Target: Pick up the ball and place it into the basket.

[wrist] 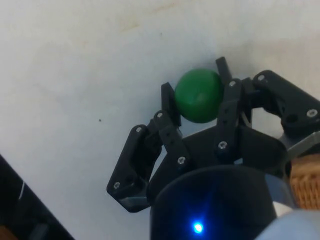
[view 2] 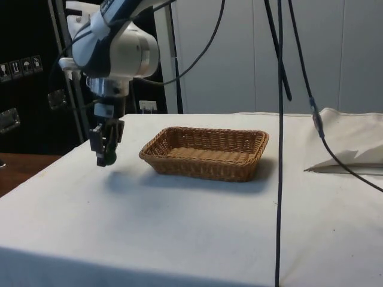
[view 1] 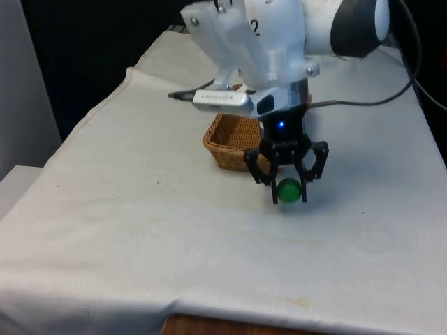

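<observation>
A small green ball [view 1: 289, 189] sits clamped between the two black fingers of my gripper [view 1: 289, 192], which is shut on it. In the wrist view the ball [wrist: 199, 95] shows pinched from both sides in the gripper [wrist: 197, 97] above the white cloth. From the side, the gripper [view 2: 107, 157] hangs a little above the table with the ball [view 2: 110, 158] at its tips. The woven wicker basket [view 1: 230, 139] stands just behind the gripper in the front view; in the side view the basket [view 2: 206, 152] lies to the gripper's right, a short gap away.
White cloth covers the table [view 1: 140, 230], with open room in front of the gripper and toward the front view's left. Black cables [view 2: 279, 119] hang down in the side view. Folded cloth [view 2: 347, 143] lies at the side view's right.
</observation>
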